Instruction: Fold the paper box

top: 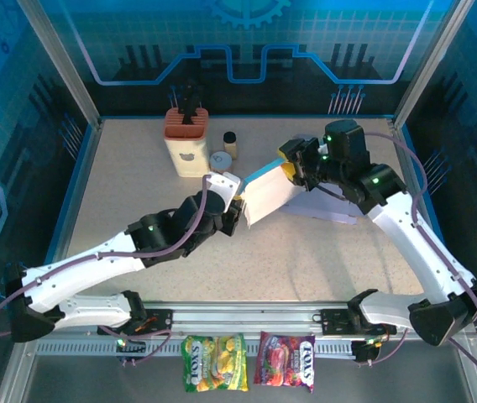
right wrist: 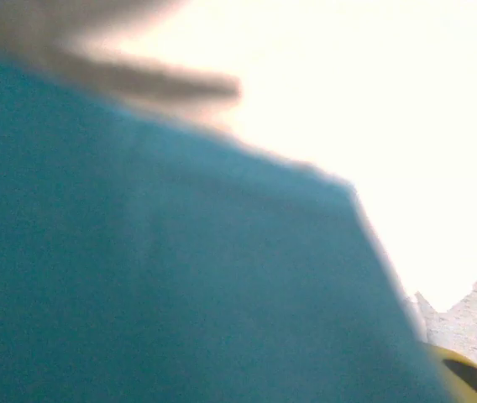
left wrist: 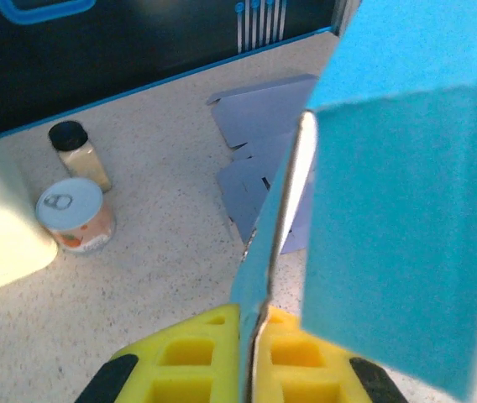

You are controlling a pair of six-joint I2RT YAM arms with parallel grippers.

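The paper box (top: 268, 195), blue outside and white inside, hangs tilted above the middle of the table between both arms. My left gripper (top: 238, 210) holds its lower left end. In the left wrist view the yellow fingers (left wrist: 196, 353) are shut on a thin blue panel edge of the box (left wrist: 398, 235), with the gripper (left wrist: 255, 315) pinching it flat. My right gripper (top: 291, 170) is at the box's upper right end. The blue box panel (right wrist: 163, 277) covers the right wrist view, blurred and very close, with one yellow finger (right wrist: 474, 382) at the corner; how its jaws stand is hidden.
Flat lilac cardboard sheets (top: 327, 206) (left wrist: 259, 143) lie on the table under the right arm. A cream container with an orange top (top: 186, 143), a small can (top: 220, 159) and a little bottle (top: 230, 144) stand at the back. Two snack packets (top: 215, 363) (top: 286, 361) lie beyond the front rail.
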